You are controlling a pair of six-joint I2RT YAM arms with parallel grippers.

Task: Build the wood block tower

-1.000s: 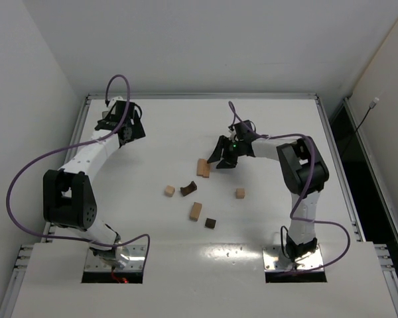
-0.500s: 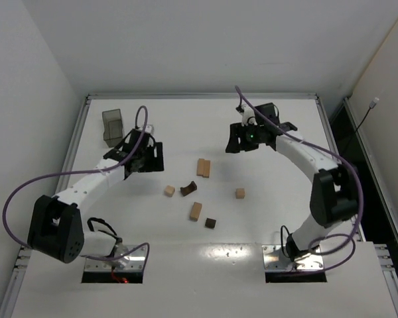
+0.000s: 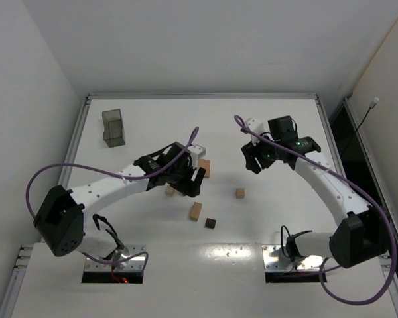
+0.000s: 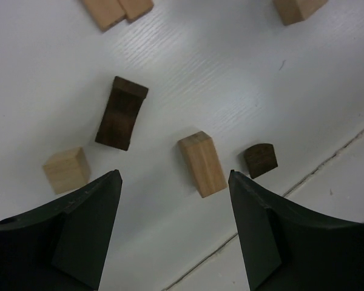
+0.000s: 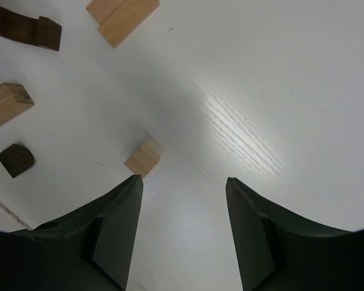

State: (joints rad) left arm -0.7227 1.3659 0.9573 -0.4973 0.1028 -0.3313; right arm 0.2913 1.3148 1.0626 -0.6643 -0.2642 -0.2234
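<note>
**Both grippers open and empty over loose blocks**

The left gripper (image 4: pixel 175 179) hangs with its jaws apart, gripping nothing. Below it lie the dark arch block (image 4: pixel 121 113), a tan cube (image 4: pixel 67 170), a tan bar (image 4: pixel 202 163) and a small dark piece (image 4: pixel 260 160). The right gripper (image 5: pixel 183 180) is likewise spread and empty, with a second tan cube (image 5: pixel 143 159) near its left finger. All the blocks lie scattered on the table (image 3: pixel 159 126), none stacked. In the top view the left gripper hides the arch. Two tan bars (image 4: pixel 109 11) are cut off at the left wrist view's edge.

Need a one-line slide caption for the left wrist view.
Open left gripper hovers above a dark arch piece, tan bar, tan cube and small dark piece, all lying apart.
</note>
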